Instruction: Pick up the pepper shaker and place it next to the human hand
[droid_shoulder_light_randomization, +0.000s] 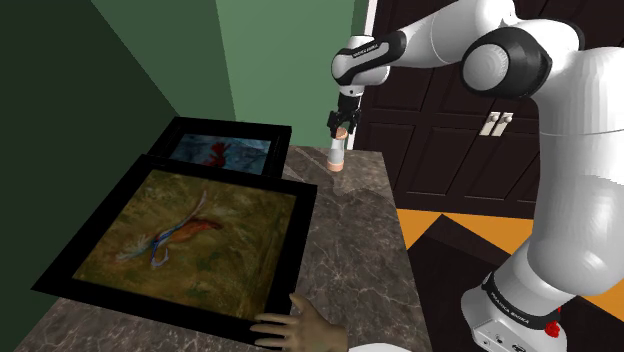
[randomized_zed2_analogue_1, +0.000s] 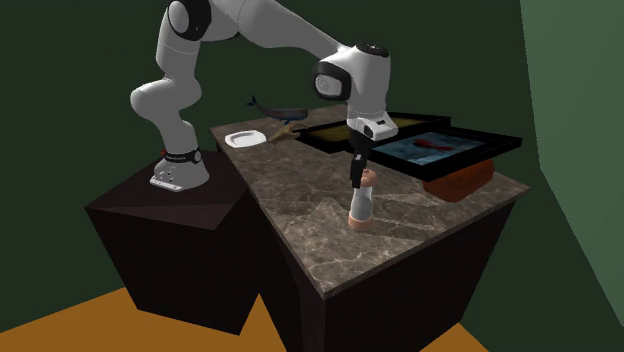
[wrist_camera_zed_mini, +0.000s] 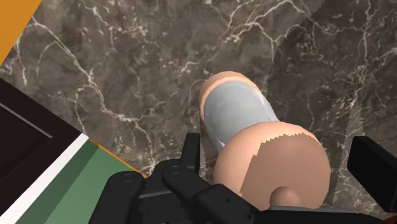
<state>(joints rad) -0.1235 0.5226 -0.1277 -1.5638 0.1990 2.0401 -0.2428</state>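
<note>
The pepper shaker (droid_shoulder_light_randomization: 338, 157) stands upright on the marble counter (droid_shoulder_light_randomization: 350, 250), near its far end in the shoulder view. It has a pale grey body (wrist_camera_zed_mini: 238, 114) with salmon-coloured top and base. My gripper (droid_shoulder_light_randomization: 343, 122) hangs straight above it and is lowered over its top (randomized_zed2_analogue_1: 357, 182). In the wrist view the gripper (wrist_camera_zed_mini: 280, 162) is open, with one black finger (wrist_camera_zed_mini: 191, 153) on each side of the shaker's cap and a small gap on both sides. The human hand (droid_shoulder_light_randomization: 295, 330) lies at the counter's near edge, far from the shaker.
A large framed painting (droid_shoulder_light_randomization: 190, 235) lies flat beside the hand. A smaller framed picture (droid_shoulder_light_randomization: 225, 150) lies behind it, propped on a reddish-brown object (randomized_zed2_analogue_1: 462, 182). A white plate (randomized_zed2_analogue_1: 245, 139) sits by the hand. Bare marble runs between shaker and hand.
</note>
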